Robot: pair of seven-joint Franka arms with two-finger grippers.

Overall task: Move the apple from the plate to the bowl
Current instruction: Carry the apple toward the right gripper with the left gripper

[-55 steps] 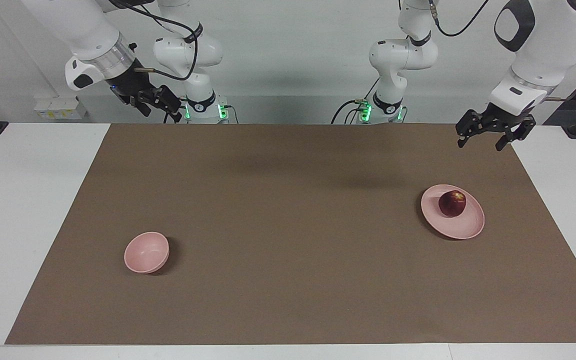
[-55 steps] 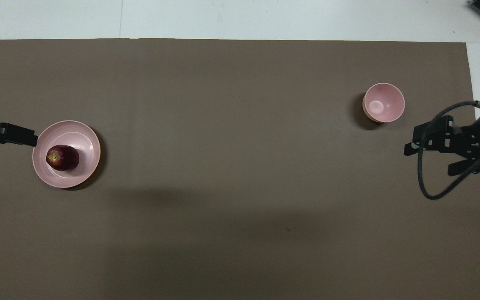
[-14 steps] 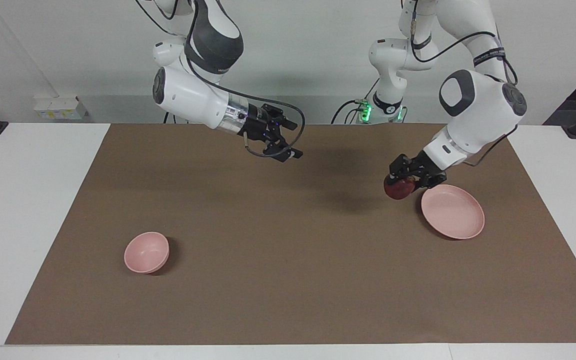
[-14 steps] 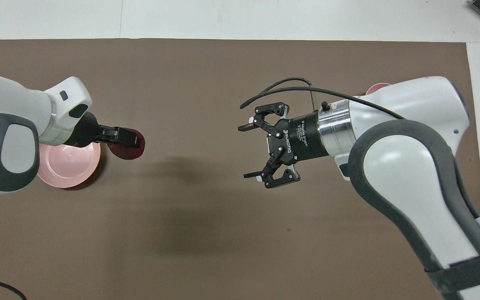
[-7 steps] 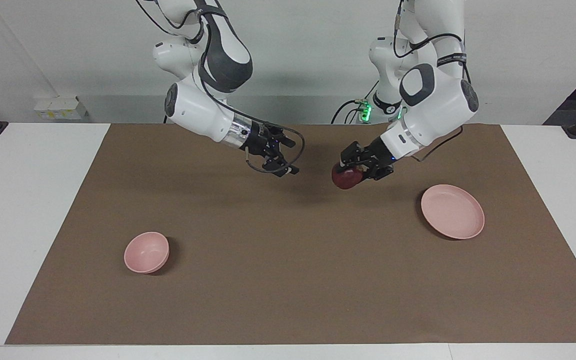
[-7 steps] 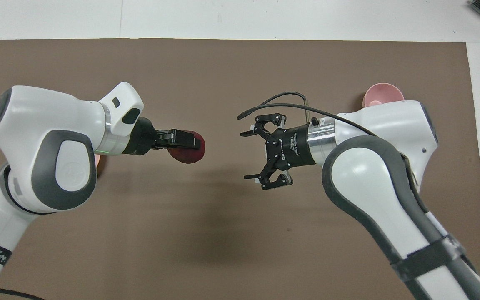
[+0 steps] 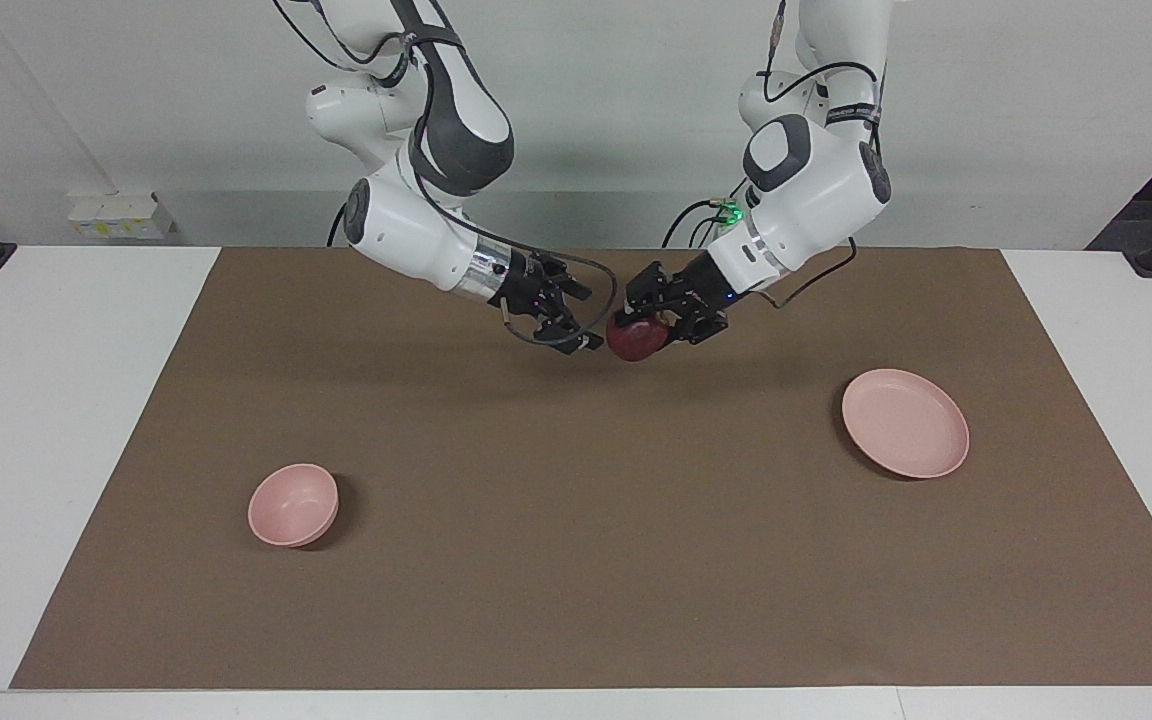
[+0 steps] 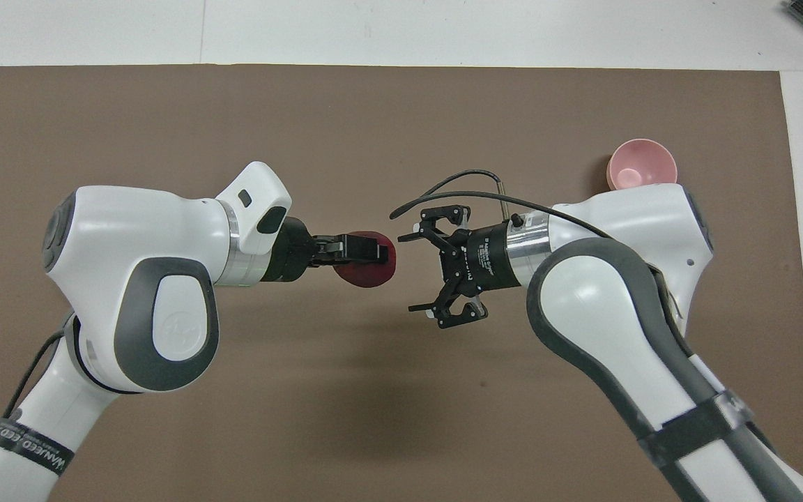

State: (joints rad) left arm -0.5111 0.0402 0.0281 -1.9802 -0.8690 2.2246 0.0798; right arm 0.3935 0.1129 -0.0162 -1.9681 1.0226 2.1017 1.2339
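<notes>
My left gripper (image 7: 658, 318) is shut on the dark red apple (image 7: 633, 342) and holds it in the air over the middle of the brown mat. In the overhead view the gripper (image 8: 368, 249) lies across the top of the apple (image 8: 366, 273). My right gripper (image 7: 581, 320) is open and faces the apple a short way from it, not touching; its fingers (image 8: 438, 307) are spread wide. The flat pink plate (image 7: 904, 423) lies bare toward the left arm's end, hidden under the left arm in the overhead view. The deep pink bowl (image 7: 292, 505) stands toward the right arm's end, partly covered from above (image 8: 642, 166).
A brown mat (image 7: 576, 580) covers most of the white table. A black cable (image 8: 457, 183) loops off the right wrist.
My left gripper has carried the apple from the plate to over the middle of the mat, close to the right gripper. The right gripper stayed open and moved a long way toward it.
</notes>
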